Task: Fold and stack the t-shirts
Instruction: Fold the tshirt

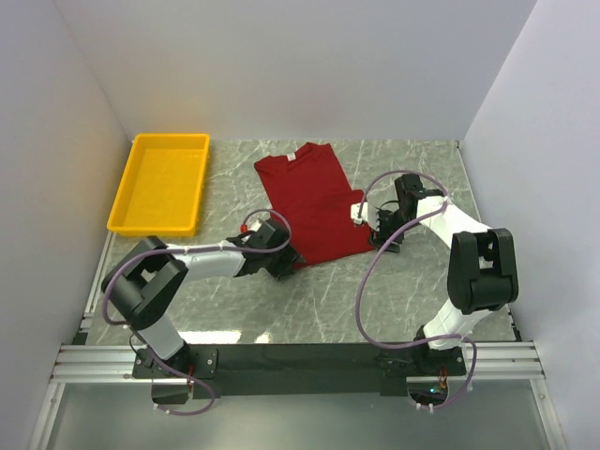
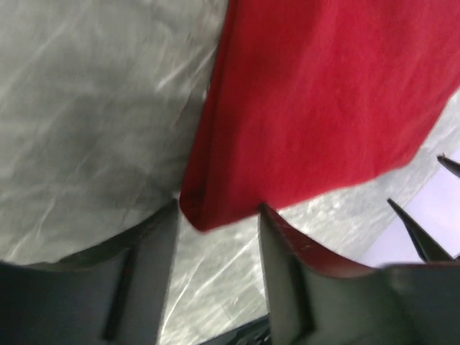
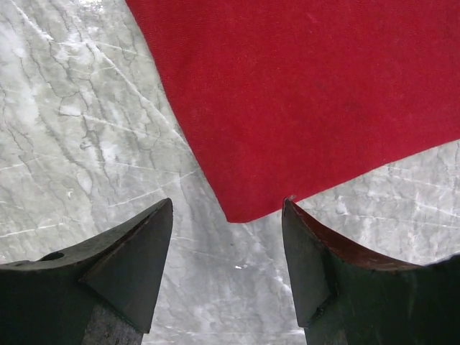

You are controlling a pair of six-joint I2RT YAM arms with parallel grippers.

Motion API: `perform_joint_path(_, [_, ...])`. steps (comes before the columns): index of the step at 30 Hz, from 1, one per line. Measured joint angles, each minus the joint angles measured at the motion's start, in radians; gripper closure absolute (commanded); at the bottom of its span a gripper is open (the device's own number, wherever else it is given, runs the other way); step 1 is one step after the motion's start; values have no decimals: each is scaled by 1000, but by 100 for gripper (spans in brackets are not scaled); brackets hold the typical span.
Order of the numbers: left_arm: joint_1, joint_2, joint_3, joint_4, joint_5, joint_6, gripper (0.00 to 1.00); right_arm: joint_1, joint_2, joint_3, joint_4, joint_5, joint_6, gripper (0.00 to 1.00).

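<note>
T-shirt [image 1: 314, 202] corner inside parted left pincer [image 2: 217, 208], maybe touching; another at parted right pincer [image 3: 228, 203] tips

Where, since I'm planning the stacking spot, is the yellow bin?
Top view: the yellow bin sits in the far-left corner of the table, apart from the red t-shirt to its right.

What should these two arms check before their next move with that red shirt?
1. left end effector open: ok.
2. t-shirt near-left corner inside its gap: ok.
3. right end effector open: ok.
4. Near-right corner lined up just ahead of its gap: ok.
5. t-shirt lying flat on the table: ok.
6. Both low enough to catch the cloth: cannot tell.
</note>
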State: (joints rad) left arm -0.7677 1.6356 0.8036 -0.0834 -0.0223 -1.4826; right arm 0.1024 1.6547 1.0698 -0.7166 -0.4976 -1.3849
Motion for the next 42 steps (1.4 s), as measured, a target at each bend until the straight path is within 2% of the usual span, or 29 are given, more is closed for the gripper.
perform_joint_path(2, [5, 30, 20, 1, -3, -11, 57, 0, 0, 0, 0, 2, -2, 31])
perform_joint_path(4, [11, 50, 33, 1, -6, -26, 61, 0, 0, -3, -1, 2, -18, 31])
perform_joint_path(5, [13, 54, 35, 2, -5, -28, 67, 0, 0, -4, -3, 1, -28, 31])
perform_joint_path(9, [17, 64, 36, 5, -6, -33, 79, 0, 12, -4, -18, 1, -81, 31])
perform_joint_path(14, [18, 64, 34, 15, -2, -27, 87, 10, 63, 6, -29, 17, -110, 31])
perform_joint_path(17, [18, 64, 27, 27, 3, -24, 87, 31, 79, 7, -28, 39, -117, 32])
perform_joint_path(20, [18, 64, 23, 39, 11, -23, 89, 55, 91, 7, -13, 62, -115, 37])
perform_joint_path(23, [18, 64, 21, 51, 24, -19, 93, 69, 109, 12, -6, 76, -98, 50])
perform_joint_path(26, [18, 64, 18, 69, 36, -11, 95, 71, 114, 16, 13, 87, -84, 79])
perform_joint_path(27, [18, 64, 14, 75, 39, -8, 95, 71, 115, 17, 26, 91, -80, 93])
perform_joint_path(28, [18, 64, 9, 82, 44, -5, 96, 71, 115, 17, 42, 94, -77, 99])
perform_joint_path(33, [11, 48, -37, 124, 68, 0, 99, 71, 91, -12, 69, 97, -59, 100])
perform_joint_path(36, [-20, 12, -73, 132, 88, 2, 99, 70, 42, -50, 25, 99, -39, 100])
perform_joint_path(39, [-83, -32, -104, 124, 109, 2, 99, 62, -26, -77, -65, 85, -31, 100])
perform_joint_path(42, [-181, -90, -130, 108, 120, -6, 99, 48, -190, -172, -141, 59, -46, 100])
